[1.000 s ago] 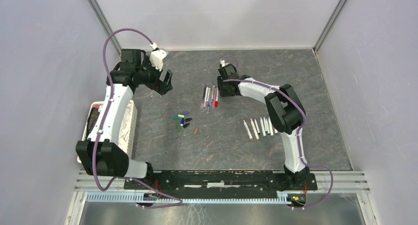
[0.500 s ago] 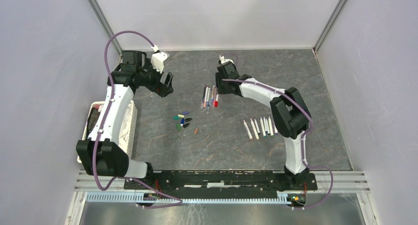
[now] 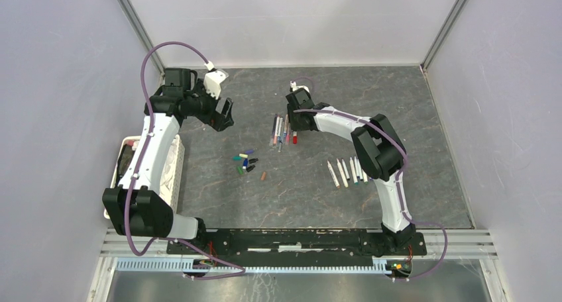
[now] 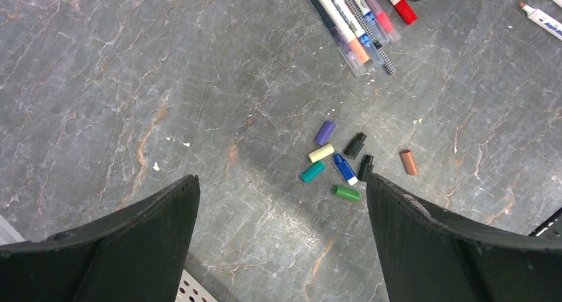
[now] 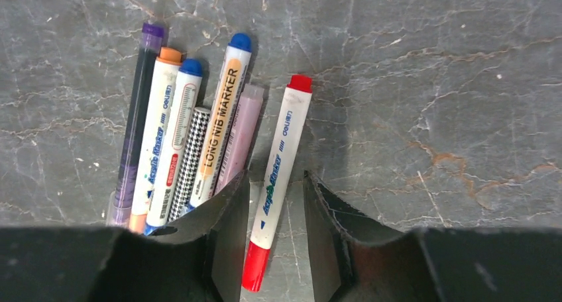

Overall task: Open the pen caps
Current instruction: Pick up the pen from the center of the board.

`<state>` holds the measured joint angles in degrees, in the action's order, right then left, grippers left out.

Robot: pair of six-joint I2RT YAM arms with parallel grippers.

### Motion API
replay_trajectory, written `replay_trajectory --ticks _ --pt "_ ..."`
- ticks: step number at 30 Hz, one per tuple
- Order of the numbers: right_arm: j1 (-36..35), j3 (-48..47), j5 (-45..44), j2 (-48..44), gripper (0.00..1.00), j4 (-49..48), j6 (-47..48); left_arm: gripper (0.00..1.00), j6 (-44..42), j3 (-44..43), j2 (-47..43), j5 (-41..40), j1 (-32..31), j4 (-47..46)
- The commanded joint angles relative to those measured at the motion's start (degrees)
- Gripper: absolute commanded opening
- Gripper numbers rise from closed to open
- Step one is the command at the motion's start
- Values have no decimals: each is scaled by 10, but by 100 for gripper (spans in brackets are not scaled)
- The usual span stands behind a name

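right pincer straddles the red marker, left one hangs wide

here's the grey table point(image 3: 397, 103), with a white basket point(image 3: 176, 173) at its left edge. the left gripper point(image 3: 222, 113) hangs over the far-left part of the table, jaws spread wide and nothing between them. the right gripper point(image 5: 275, 176) is low over the middle, toward the far edge. its jaws are partly apart, one on each side of the red-ended marker point(image 5: 281, 163), and a sliver of table shows on both sides, so no squeeze on it. that marker lies just beside the bundle of capped pens point(image 3: 281, 130), on its right. a row of white pens point(image 3: 348, 171) lies apart, right of the middle. the loose pen caps point(image 4: 335, 163) sit in a little cluster left of the middle: purple, yellow, teal, blue, green, black. one brown cap point(image 4: 409, 162) lies just to their right.
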<state>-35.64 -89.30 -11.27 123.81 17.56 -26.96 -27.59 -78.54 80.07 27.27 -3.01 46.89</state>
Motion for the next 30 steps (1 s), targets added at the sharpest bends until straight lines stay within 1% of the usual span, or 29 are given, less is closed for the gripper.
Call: replay_trajectory --ticks 1,7,11,15,20,27,30 --pt "-6 -17 -37 18 40 26 9 100 -19 -4 -16 29 0 6" --pt "-7 40 -73 -20 35 19 25 100 -19 -16 -8 35 0 18" --pt "-7 73 -96 -54 29 17 38 100 -17 -19 -7 42 1 22" --pt "-6 97 -109 -76 19 17 48 100 -18 -24 -6 47 0 29" --pt "2 115 -76 -93 0 4 33 100 -17 -32 -5 58 0 39" --pt "5 121 -36 -125 0 -15 20 100 -19 -32 -6 69 0 50" --pt "8 134 -32 -162 0 -30 15 100 -19 -31 -4 78 0 56"
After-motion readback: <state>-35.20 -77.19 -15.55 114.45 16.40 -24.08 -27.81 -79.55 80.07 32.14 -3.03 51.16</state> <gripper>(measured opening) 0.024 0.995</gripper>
